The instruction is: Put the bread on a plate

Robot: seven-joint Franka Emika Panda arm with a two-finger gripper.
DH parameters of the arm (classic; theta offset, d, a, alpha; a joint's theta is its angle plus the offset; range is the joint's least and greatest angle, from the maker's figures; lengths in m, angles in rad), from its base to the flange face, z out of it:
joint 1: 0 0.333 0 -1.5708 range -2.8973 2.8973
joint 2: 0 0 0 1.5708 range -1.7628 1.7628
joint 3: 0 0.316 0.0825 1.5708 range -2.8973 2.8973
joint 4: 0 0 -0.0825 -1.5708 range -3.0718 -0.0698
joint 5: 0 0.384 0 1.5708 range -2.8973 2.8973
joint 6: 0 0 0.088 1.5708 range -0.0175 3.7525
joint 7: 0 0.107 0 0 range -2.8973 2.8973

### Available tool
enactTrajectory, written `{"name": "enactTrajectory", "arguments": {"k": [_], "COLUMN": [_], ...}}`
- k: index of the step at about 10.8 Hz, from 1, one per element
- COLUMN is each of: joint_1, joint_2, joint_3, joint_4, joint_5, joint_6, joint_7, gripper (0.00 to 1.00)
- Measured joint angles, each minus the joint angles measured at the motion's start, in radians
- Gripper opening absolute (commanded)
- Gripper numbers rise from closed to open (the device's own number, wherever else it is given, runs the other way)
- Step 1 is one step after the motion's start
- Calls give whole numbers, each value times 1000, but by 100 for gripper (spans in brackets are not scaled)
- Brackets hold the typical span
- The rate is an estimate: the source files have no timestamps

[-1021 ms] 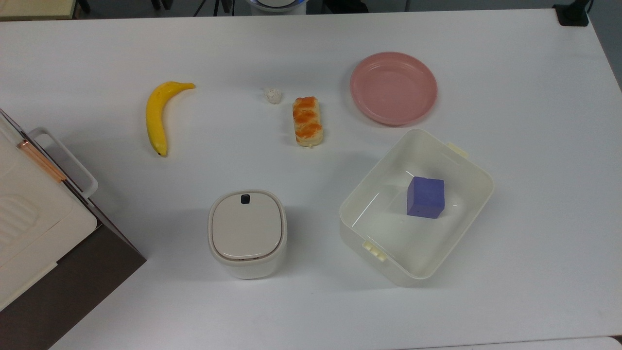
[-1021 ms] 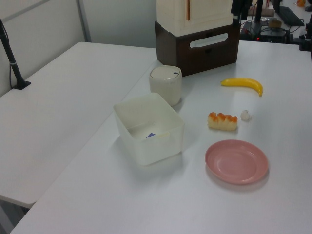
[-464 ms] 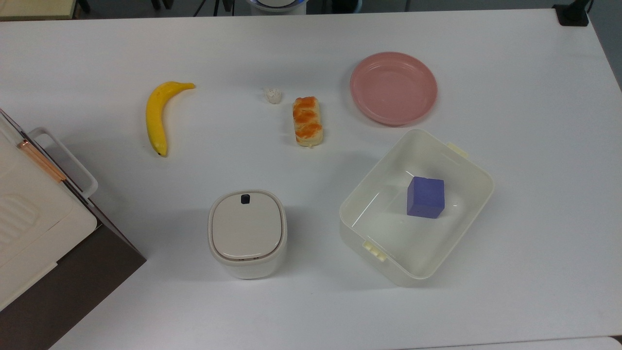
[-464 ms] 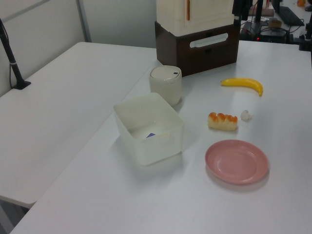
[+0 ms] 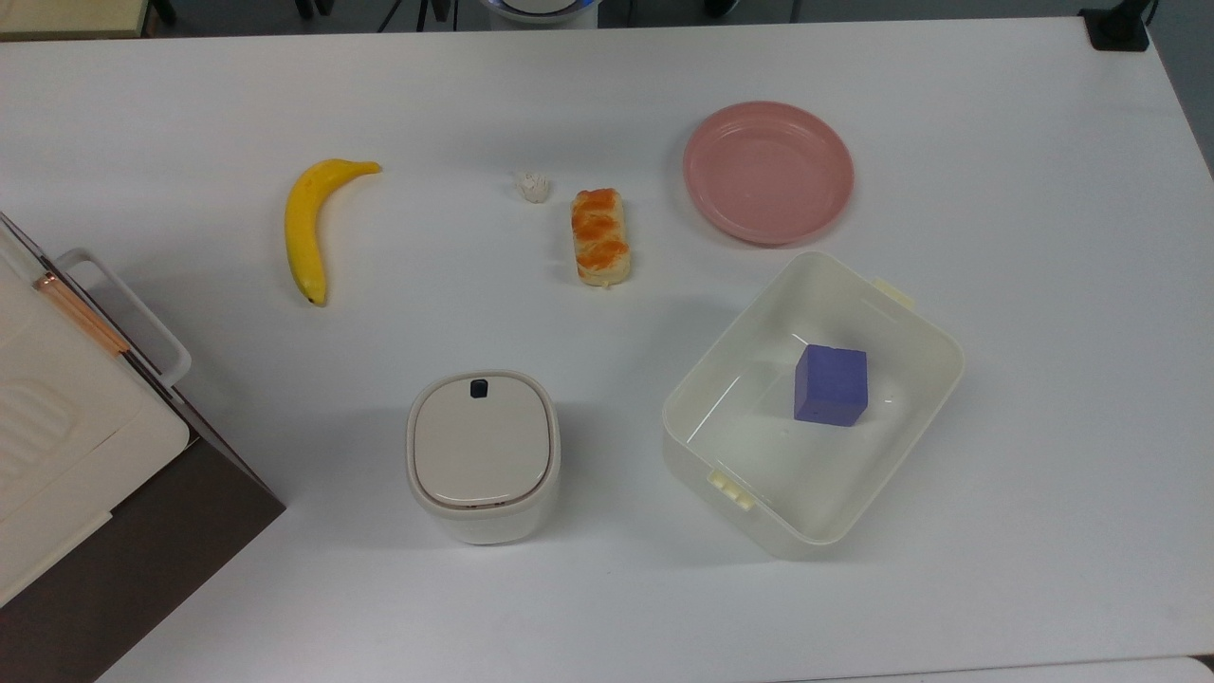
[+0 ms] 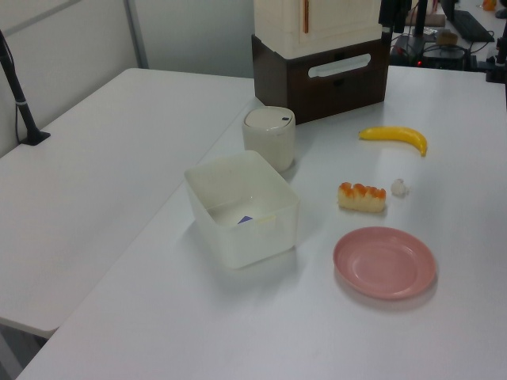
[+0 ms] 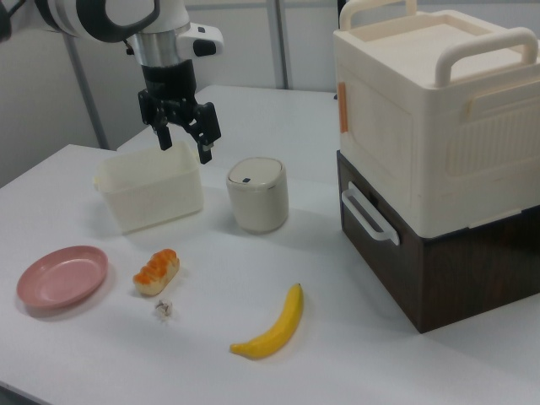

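Jaws apart, gripper hanging high

On the white bench lie a banana and a tiny white lump, with a lidded round canister, a cream tub holding a purple cube, and a cream box stacked on a brown drawer unit.

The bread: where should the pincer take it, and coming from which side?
Grip the bread across its narrow middle, coming straight down from above. It lies flat and oblong on the table, long sides free. The small white lump sits off one end, so closing across the width likely avoids it. The open pincer hangs high, well clear.
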Motion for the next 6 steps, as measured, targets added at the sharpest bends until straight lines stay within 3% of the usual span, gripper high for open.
{"name": "enactTrajectory", "arguments": {"k": [6], "joint_1": [-3], "joint_2": [-2], "joint_3": [-4], "joint_4": [3], "joint_5": [-9], "joint_6": [-52], "joint_7": [-1], "gripper": [100]}}
